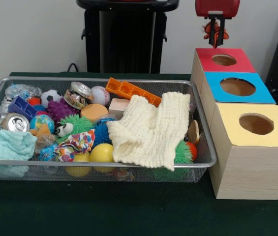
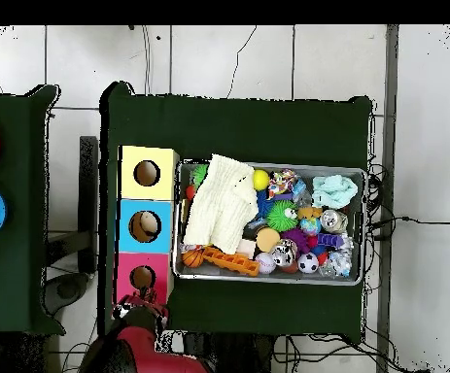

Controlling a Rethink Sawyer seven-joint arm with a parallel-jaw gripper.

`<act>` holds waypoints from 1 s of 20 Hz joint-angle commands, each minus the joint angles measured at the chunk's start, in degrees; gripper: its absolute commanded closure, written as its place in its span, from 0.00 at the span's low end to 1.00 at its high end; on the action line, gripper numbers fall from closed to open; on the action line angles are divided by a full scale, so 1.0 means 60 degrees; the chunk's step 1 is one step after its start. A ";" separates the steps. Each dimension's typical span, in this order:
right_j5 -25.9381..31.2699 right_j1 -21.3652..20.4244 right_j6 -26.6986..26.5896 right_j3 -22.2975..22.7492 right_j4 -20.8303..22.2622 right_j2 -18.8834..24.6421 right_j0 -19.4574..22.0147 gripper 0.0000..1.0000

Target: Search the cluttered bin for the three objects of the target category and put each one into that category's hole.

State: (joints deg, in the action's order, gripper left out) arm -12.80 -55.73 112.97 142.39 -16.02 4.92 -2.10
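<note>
My gripper (image 1: 216, 30) hangs at the top right, shut on the orange striped tiger toy (image 1: 215, 32). It holds the toy in the air above and slightly behind the red box's hole (image 1: 224, 60). In the overhead view my gripper (image 2: 137, 311) sits over the red box's top, near that hole (image 2: 142, 277). The wire mesh bin (image 1: 99, 164) stands left of the boxes and is full of clutter; it also shows in the overhead view (image 2: 267, 278). I cannot pick out other soft animal toys for certain; much lies under a cream cloth (image 1: 151, 129).
The blue box (image 1: 237, 87) and yellow box (image 1: 257, 124) stand in a row in front of the red one. The bin holds spiky balls, a can (image 1: 15, 123), an orange block (image 1: 131, 91), a teal cloth (image 1: 6, 145) and a patterned scrap (image 1: 75, 145).
</note>
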 commanded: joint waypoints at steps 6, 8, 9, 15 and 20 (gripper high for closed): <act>0.1487 0.0143 0.1479 -0.2111 -0.1196 -0.0623 -0.0410 1.00; 0.1333 0.0350 0.1524 -0.2231 -0.1268 -0.0688 -0.0557 1.00; 0.1269 0.0433 0.1511 -0.2290 -0.1303 -0.0755 -0.0645 1.00; 0.1076 0.0985 0.1475 -0.2691 -0.1272 -0.0744 -0.0680 1.00; 0.0807 0.1397 0.1416 -0.2879 -0.0969 -0.0677 -0.0495 1.00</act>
State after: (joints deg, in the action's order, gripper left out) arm -8.05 -52.08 112.97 132.47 -20.54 0.41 -6.61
